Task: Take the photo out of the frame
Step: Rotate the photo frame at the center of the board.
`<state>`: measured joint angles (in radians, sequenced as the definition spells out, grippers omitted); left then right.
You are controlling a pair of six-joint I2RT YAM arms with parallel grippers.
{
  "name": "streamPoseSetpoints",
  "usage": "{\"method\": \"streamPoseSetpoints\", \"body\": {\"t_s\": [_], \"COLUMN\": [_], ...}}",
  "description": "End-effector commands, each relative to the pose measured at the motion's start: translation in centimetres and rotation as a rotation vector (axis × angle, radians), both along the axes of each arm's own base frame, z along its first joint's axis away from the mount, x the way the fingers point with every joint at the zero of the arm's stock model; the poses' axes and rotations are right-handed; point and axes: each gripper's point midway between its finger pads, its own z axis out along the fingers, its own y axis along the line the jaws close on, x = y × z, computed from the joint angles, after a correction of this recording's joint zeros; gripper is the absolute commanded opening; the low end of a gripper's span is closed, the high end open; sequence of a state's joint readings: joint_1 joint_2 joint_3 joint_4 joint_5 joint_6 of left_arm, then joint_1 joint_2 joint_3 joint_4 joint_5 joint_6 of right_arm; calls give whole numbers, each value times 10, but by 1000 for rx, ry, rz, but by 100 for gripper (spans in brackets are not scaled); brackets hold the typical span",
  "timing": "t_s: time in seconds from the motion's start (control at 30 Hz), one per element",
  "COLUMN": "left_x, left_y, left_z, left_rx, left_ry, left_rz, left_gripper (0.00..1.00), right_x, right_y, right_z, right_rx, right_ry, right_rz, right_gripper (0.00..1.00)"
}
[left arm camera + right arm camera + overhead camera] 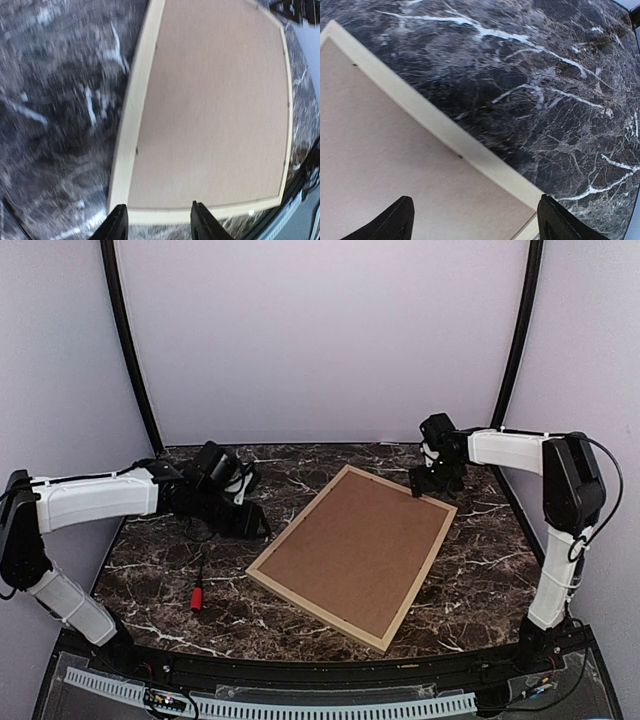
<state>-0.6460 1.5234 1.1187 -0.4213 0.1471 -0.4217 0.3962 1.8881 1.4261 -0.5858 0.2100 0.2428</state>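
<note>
The frame (315, 612) of light wood lies face down, askew, on the middle of the marble table. Its brown backing board (355, 550) fills the whole back, so the photo is hidden. My left gripper (245, 518) hovers at the frame's left corner. In the left wrist view that gripper (159, 222) is open over the moulding (131, 115) and the board (215, 110), holding nothing. My right gripper (425, 483) hangs over the far right edge, near the right corner. Seen from the right wrist, it (476, 220) stands wide open above the moulding (445, 131) and the board (385, 165), empty.
A small red-handled tool (197, 597) with a dark shaft lies on the dark marble table (480, 570), left of the frame. Pale walls and two black poles close in the back and sides.
</note>
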Motion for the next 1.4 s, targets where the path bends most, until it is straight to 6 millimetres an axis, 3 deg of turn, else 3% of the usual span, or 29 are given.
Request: {"method": "streamPoseSetpoints", "body": {"t_s": [0.0, 0.13, 0.27, 0.43, 0.57, 0.7, 0.83, 0.97, 1.07, 1.17, 1.27, 1.37], "left_x": [-75, -113, -136, -141, -135, -120, -92, -58, -36, -11, 13, 30], "left_y": [7, 11, 7, 1, -5, -8, -4, 10, 27, 45, 60, 73], "left_z": [-28, -47, -68, -95, -103, -112, -120, -122, -120, -117, -111, -113], "left_rx": [-45, -56, -76, -60, -59, -27, 37, 77, 99, 122, 165, 231], "left_ry": [204, 292, 371, 442, 433, 393, 327, 268, 219, 157, 102, 75], "left_rz": [27, 11, -24, -14, -10, 12, 71, 138, 166, 201, 206, 217], "left_gripper": [44, 39, 37, 34, 33, 33, 32, 30, 30, 30, 30, 30], "right_x": [20, 32, 31, 17, 0, -21, -52, -88, -127, -152, -159, -149], "right_y": [-19, -14, -14, -12, -4, 5, 17, 41, 68, 81, 77, 56], "right_z": [-13, -21, -37, -57, -58, -52, -50, -41, -34, -22, -15, -19], "right_rx": [30, 175, 243, 313, 376, 459, 579, 740, 786, 796, 754, 606], "right_ry": [50, 86, 137, 209, 236, 262, 305, 347, 391, 396, 381, 341], "right_rz": [22, 63, 58, 50, 62, 69, 58, 81, 159, 202, 198, 134], "right_gripper": [88, 89, 89, 89, 88, 87, 86, 84, 83, 81, 79, 78]}}
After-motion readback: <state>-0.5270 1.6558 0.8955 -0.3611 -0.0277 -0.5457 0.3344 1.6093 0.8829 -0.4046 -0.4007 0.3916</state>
